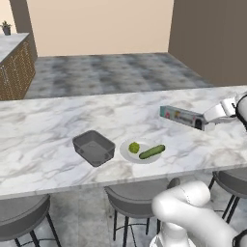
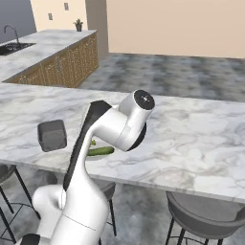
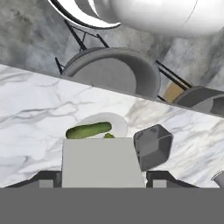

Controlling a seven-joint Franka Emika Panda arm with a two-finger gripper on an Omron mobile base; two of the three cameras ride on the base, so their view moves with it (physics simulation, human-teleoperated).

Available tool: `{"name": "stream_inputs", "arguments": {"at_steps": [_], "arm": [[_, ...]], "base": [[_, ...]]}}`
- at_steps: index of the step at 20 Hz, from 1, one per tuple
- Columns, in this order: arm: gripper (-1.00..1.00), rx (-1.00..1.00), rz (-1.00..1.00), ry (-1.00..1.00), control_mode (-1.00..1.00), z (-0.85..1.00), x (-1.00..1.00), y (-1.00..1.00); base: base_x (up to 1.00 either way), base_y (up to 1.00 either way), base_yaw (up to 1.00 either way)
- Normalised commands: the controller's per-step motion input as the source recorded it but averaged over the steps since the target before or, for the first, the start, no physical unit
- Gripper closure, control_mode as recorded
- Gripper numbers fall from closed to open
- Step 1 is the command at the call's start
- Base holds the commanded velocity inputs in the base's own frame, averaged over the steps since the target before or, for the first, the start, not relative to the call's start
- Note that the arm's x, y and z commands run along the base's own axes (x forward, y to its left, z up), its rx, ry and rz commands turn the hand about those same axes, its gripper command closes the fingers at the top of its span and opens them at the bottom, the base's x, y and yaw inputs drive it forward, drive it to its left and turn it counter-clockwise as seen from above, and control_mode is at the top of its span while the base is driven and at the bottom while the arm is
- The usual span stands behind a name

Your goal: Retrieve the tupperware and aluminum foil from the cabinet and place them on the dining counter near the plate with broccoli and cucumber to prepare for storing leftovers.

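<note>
I see the white marble dining counter [image 1: 58,159]. On it sits a dark grey tupperware tub [image 1: 94,147] beside a white plate [image 1: 126,150] with cucumber [image 1: 152,152] and broccoli [image 1: 134,147]. My gripper [image 1: 206,121] clamps the long grey foil box [image 1: 181,116] above the counter.

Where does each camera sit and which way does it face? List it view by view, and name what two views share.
Left base view: behind the arm on its left, looking forward and down over the dining counter; the arm's white links rise at lower right, the gripper holds the aluminum foil box.
Right base view: behind on the right; the arm rises from lower left, across the counter.
Hand view: on the hand, looking along the fingers back toward the stools.
All three share the tupperware, the plate and the cucumber.
</note>
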Motion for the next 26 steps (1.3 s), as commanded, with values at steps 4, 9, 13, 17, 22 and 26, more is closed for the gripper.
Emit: {"name": "stream_inputs", "arguments": {"at_steps": [4, 9, 13, 17, 22, 26], "arm": [[1.00, 0.00, 0.01, 0.04, -1.00, -0.83, 0.55, -0.03], [1.00, 0.00, 0.00, 0.00, -1.00, -0.67, 0.55, -0.20], [1.00, 0.01, 0.00, 0.00, -1.00, -0.68, 0.50, -0.27], [1.00, 0.00, 0.00, 0.00, -1.00, -0.78, 0.40, -0.13], [1.00, 0.00, 0.00, 0.00, -1.00, -0.72, 0.40, -0.03], [-1.00, 0.00, 0.00, 0.00, -1.00, -0.54, 0.51, -0.06]], "base": [[0.00, 0.00, 0.00], [0.00, 0.00, 0.00], [0.00, 0.00, 0.00], [0.00, 0.00, 0.00], [0.00, 0.00, 0.00], [0.00, 0.00, 0.00]]}}
